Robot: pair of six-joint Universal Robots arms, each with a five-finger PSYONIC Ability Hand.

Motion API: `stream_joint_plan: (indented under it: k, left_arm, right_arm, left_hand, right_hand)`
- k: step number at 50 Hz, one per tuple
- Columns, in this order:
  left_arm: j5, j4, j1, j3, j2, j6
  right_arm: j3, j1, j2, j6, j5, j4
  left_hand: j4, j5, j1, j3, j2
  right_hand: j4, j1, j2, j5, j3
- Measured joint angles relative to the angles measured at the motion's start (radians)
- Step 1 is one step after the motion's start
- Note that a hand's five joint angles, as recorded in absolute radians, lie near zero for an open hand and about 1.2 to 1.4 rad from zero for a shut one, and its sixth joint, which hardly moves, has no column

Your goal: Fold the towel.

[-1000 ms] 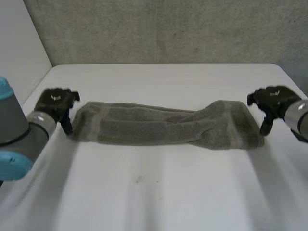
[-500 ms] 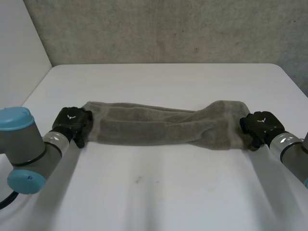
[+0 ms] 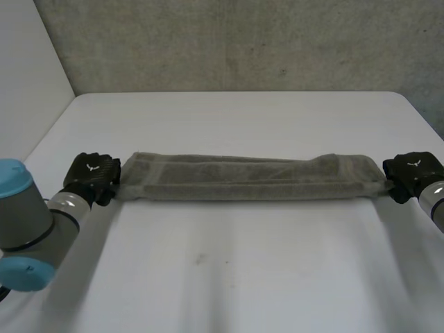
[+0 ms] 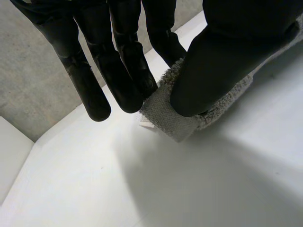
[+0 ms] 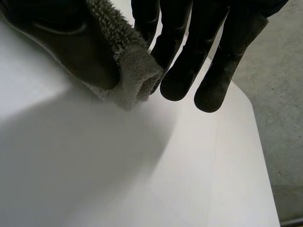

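Left hand pinches the towel at its left end, thumb pressed against fingers; right hand pinches the right end the same way. Towel lies as a long narrow band, straight across the white table, one hand at each end.

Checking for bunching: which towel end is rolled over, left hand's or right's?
The towel end in the right hand curls over; the left hand pinches a flat end.
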Motion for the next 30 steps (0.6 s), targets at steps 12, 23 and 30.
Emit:
stream_joint_plan:
  k: [12,23,30]
  left_arm:
    - [-0.001,-0.003,-0.015,-0.139,0.156,-0.006]
    - [-0.004,-0.024,-0.006,-0.177,0.192,0.001]
    - [-0.005,-0.066,0.008,-0.166,0.212,0.001]
  right_arm:
    - [0.018,-0.004,-0.026,-0.161,-0.009,0.084]
    - [0.022,-0.144,-0.059,-0.461,-0.079,0.228]
    - [-0.065,-0.231,-0.074,-0.513,-0.084,0.258]
  left_hand:
    - [-0.486,-0.46,-0.445,-0.483,-0.487]
    - [-0.823,-0.798,-0.782,-0.819,-0.827]
    - [-0.967,-0.941,-0.92,-0.968,-0.965]
  right_hand:
    - [0.0,0.0,0.0,0.0,0.009]
    - [0.0,0.0,0.0,0.0,0.009]
    - [0.0,0.0,0.0,0.0,0.009]
